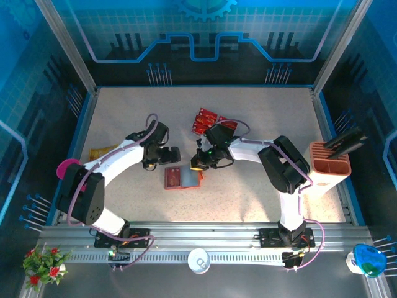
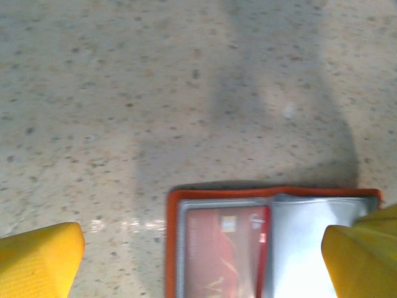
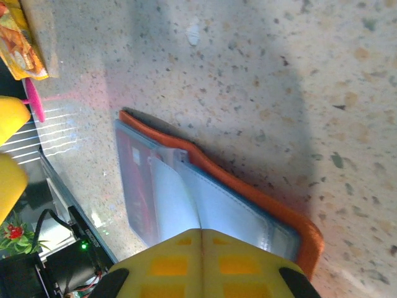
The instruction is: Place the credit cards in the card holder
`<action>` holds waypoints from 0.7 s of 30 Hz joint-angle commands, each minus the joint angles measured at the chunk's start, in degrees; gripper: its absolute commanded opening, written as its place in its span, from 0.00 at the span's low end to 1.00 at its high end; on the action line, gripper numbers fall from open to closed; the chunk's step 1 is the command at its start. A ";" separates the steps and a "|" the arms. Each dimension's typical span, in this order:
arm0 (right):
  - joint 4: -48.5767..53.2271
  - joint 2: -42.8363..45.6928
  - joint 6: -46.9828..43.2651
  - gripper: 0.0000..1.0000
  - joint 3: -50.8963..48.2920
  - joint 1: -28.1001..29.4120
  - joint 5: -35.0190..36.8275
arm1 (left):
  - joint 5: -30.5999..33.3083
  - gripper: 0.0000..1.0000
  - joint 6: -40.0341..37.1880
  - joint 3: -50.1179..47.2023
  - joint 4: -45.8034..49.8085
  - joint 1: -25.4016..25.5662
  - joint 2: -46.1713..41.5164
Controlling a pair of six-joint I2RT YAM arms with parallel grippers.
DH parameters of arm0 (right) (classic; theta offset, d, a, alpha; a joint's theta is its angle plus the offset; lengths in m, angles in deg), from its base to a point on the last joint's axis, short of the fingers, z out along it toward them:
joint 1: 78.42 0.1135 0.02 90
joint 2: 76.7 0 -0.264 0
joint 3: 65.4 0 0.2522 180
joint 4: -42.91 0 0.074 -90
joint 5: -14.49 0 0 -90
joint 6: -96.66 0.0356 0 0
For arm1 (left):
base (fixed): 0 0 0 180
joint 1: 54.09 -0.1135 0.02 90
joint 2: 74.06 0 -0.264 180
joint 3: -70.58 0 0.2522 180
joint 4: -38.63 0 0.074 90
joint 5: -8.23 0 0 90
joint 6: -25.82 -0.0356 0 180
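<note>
**Top external view: card holder lies open between the two grippers, one red card in its pocket**

The card holder [image 1: 181,178] is seen lying open and flat on the speckled table [image 1: 124,118], near the middle and towards the front. A small heap of red credit cards [image 1: 208,121] is seen further back on the table, well apart from the card holder. The left gripper [image 1: 170,158] is held just behind the card holder's left half, and the right gripper [image 1: 198,166] just above its right edge. A peach slotted stand [image 1: 330,166] is placed at the right side of the table, with dark items stuck in its slots.

From the left wrist, the left gripper [image 2: 201,254] is shown spread wide with nothing between its yellow fingers [image 2: 37,261]. The card holder [image 2: 273,192] lies below it. A red card [image 2: 223,248] is seen tucked into the left grey pocket.

From the right wrist, the right gripper [image 3: 201,257] is shown with its yellow fingers pressed fully together over the card holder [image 3: 248,186]. A pale inner flap [image 3: 177,205] runs up to the fingertips. Whether the flap is pinched cannot be told.
</note>
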 commanded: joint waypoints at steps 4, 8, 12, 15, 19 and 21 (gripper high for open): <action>0.18 2.99 0.79 0.00 3.19 1.90 -1.89 | 0.29 0.99 2.44 -1.69 2.06 -0.82 0.29; 0.88 2.74 0.79 0.00 5.12 2.92 -2.28 | 0.08 0.99 2.49 -1.80 1.53 -0.96 0.99; 1.79 1.48 0.63 0.00 8.04 3.93 -2.46 | -0.11 0.99 2.56 -1.07 1.29 -1.98 1.58; 2.59 0.16 0.37 0.00 10.45 4.87 -2.58 | -0.60 0.99 2.91 0.11 1.11 -3.62 1.70; 4.20 -2.41 -0.50 0.00 13.75 6.07 -2.65 | -1.41 0.99 3.13 2.26 1.55 -6.49 2.31; 4.46 -3.82 -0.75 0.01 14.70 6.42 -2.49 | -1.83 0.99 3.24 3.33 1.82 -8.16 2.56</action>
